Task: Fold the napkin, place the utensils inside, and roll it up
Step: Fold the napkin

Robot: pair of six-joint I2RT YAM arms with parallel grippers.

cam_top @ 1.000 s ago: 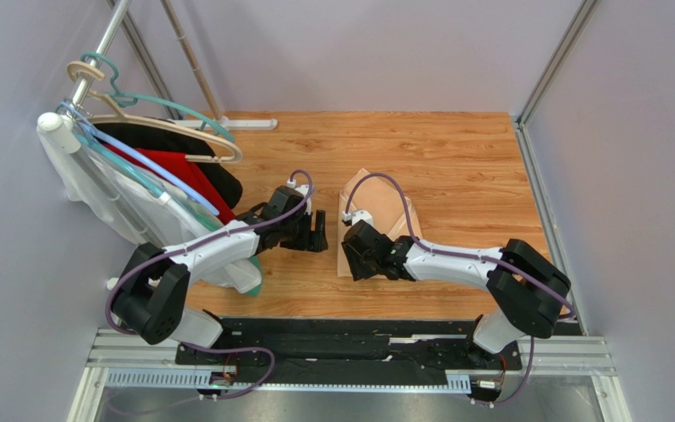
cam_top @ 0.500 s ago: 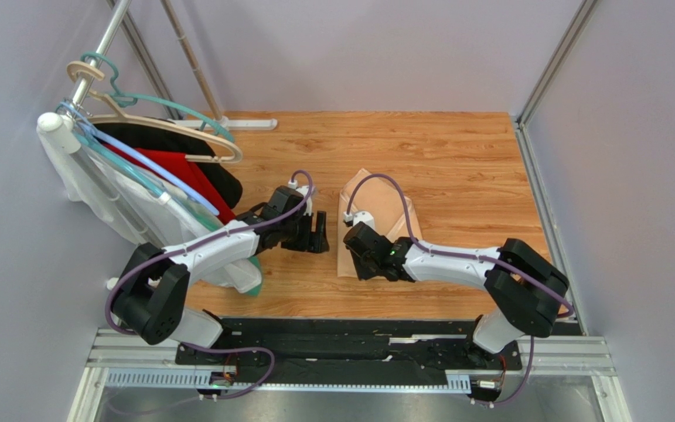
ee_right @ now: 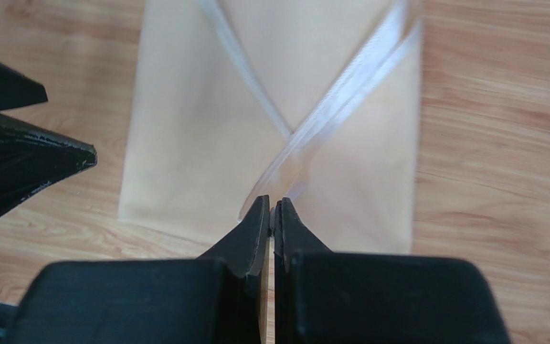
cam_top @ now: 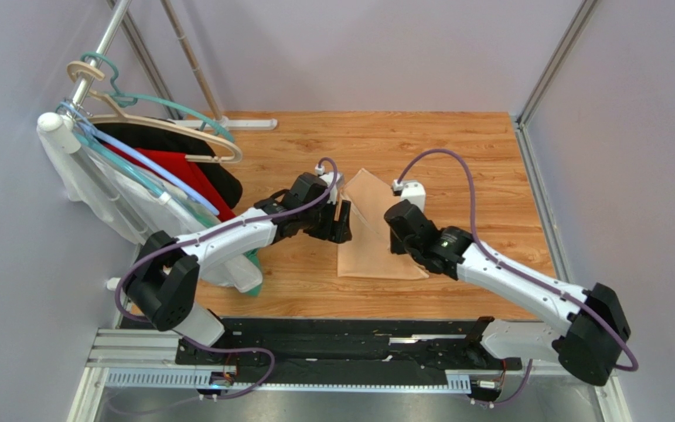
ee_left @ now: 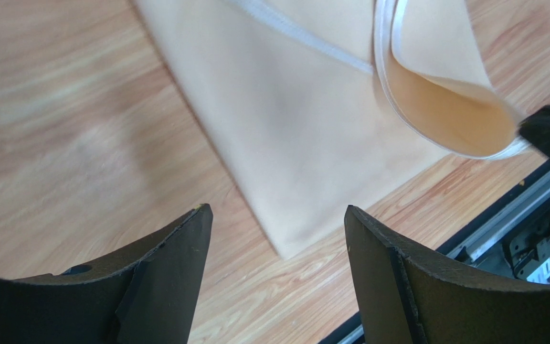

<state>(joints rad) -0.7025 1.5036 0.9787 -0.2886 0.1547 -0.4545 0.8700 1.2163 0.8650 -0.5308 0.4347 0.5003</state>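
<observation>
the right gripper is clamped tight, its two black fingers pressed together on the white-hemmed edge of the napkin. the hem runs straight into the fingertips, and in the left wrist view that pinched part stands up off the wood as a curled flap with its darker underside showing. the grip looks chosen for folding: taking only the thin hem at one point lets the arm lift a single layer and carry it across while the rest of the cloth lies flat.

the left gripper stands wide, with nothing between its fingers and no contact that can be seen. it hangs just above the napkin's left edge near the near corner, with wood under one finger and cloth under the other. it probably waits there to pin that side or take a second corner, so that the cloth does not drag along with the lifted flap.

the napkin lies in the middle of the table, between the two arms, its long side running away from the bases. two hems cross on its surface, so part of it already seems doubled over, and the folding step looks to be in hand, not finished. the utensils cannot be found in any view. off to the left, well apart from the cloth, garments hang on hangers.
</observation>
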